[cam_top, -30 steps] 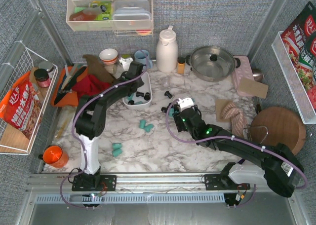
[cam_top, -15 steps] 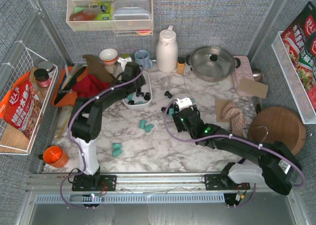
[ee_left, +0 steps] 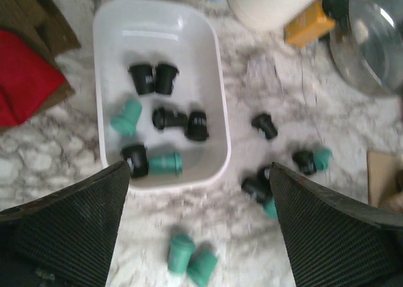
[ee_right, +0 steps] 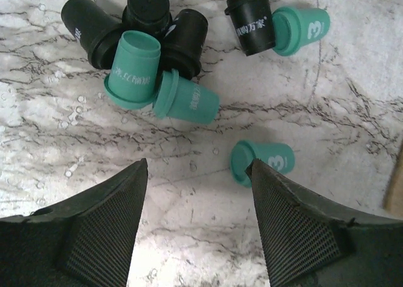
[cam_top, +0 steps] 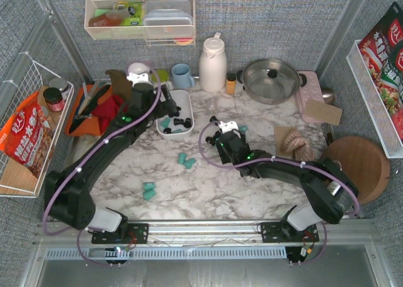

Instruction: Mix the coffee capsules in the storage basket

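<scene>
Coffee capsules (ee_left: 165,163) lie in two lots. Seven, black and teal together, sit in the storage basket (ee_left: 221,111) just ahead of and below the left gripper (ee_left: 199,174). The rest are loose on the marble table (cam_top: 208,192).

The left gripper's jaws stand wide apart with nothing between them, and the basket's near short wall shows between the fingertips. A red cloth (ee_left: 25,79) lies near the basket's left wall. A blue cup (cam_top: 182,75) and a white jug (cam_top: 213,63) stand close beyond its far end. To the gripper's right there is bare marble, then a few stray capsules. A teal pair lies nearer than the fingertips.

The right gripper (ee_right: 196,167) is also spread and empty over bare marble. Ahead of it to the left, three black and two teal capsules are bunched together. A black and a teal one lie ahead to the right, and a single teal one lies just before the right finger.

A second ago the left gripper was down at the basket. It has since drawn back and up with its jaws spread, and its elbow has swung toward the table's near left corner. The right gripper has edged forward. The two teal pairs on open marble have not moved.
</scene>
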`<state>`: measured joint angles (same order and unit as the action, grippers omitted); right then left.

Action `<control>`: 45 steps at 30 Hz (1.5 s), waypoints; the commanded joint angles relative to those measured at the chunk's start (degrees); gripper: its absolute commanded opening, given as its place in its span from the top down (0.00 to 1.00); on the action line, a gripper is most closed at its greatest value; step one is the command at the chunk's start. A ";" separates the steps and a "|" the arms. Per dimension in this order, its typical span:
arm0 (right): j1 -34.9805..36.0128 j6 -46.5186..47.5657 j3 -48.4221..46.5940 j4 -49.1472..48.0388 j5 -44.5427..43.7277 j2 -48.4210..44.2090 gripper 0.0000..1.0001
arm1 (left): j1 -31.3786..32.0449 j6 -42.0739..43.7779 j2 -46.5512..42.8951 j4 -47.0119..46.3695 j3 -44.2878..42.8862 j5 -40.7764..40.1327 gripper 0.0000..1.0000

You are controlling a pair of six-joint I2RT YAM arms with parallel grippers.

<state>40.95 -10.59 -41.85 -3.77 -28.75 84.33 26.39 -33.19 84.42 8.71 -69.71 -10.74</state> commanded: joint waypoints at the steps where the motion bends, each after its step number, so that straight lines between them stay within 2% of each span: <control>1: -1.22 2.00 -2.01 -3.40 2.08 3.15 0.29 | -0.02 1.06 -6.56 9.35 3.58 6.54 0.01; 6: -4.27 5.24 -6.48 -0.72 8.05 5.60 0.30 | -0.01 7.94 -13.21 20.28 4.20 6.63 0.01; 11: -7.15 -1.89 -10.08 2.33 8.16 7.99 0.30 | -0.02 14.88 -18.80 25.06 7.22 -3.52 0.01; 16: -8.08 -10.55 -11.88 3.64 9.79 9.68 0.30 | -0.02 16.28 -23.92 20.59 13.36 -6.45 0.01; 23: -8.17 -13.56 -13.34 3.66 10.71 12.44 0.32 | -0.10 14.62 -30.72 8.23 24.21 -8.46 0.01; 30: -8.23 -15.56 -11.11 1.87 9.02 12.79 0.40 | -0.15 15.57 -32.02 7.95 25.49 -5.69 0.01; 42: -9.36 -13.93 -12.38 1.49 9.79 14.79 0.42 | -0.15 17.56 -33.14 8.62 25.81 -8.87 0.01; 45: -9.48 -13.93 -12.34 1.49 10.11 14.75 0.47 | -0.15 17.72 -33.61 8.60 25.85 -9.35 0.01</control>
<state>31.55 -24.64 -53.78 -1.08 -19.00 99.00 26.33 -16.36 51.44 19.05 -44.01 -18.98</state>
